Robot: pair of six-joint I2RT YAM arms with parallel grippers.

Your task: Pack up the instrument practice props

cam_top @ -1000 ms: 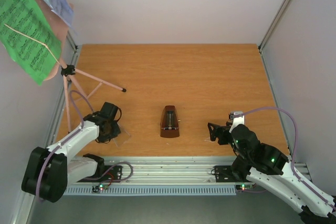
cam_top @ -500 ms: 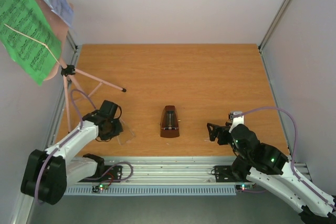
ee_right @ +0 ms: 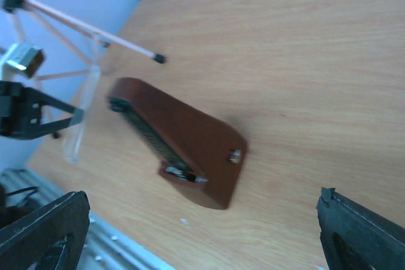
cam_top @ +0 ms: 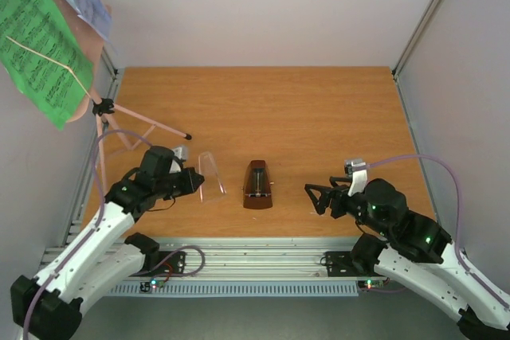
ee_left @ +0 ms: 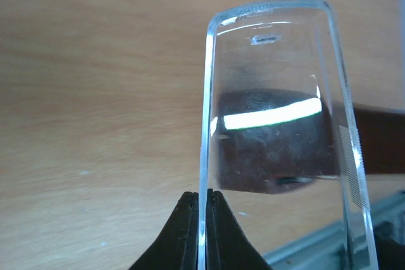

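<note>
An orange-brown wooden table carries the small reddish-brown metronome near its front middle, and the pink music stand with its tripod feet planted by the left edge

White arm links, blk joints, lilac cables, green LEDs.

Centre frame: reddish-brown pyramid metronome on the table, its front uncovered. Just left of it: clear cover, pinched by one edge in my left gripper. Upper left: pink stand, upright, bearing green and white sheets.
</note>
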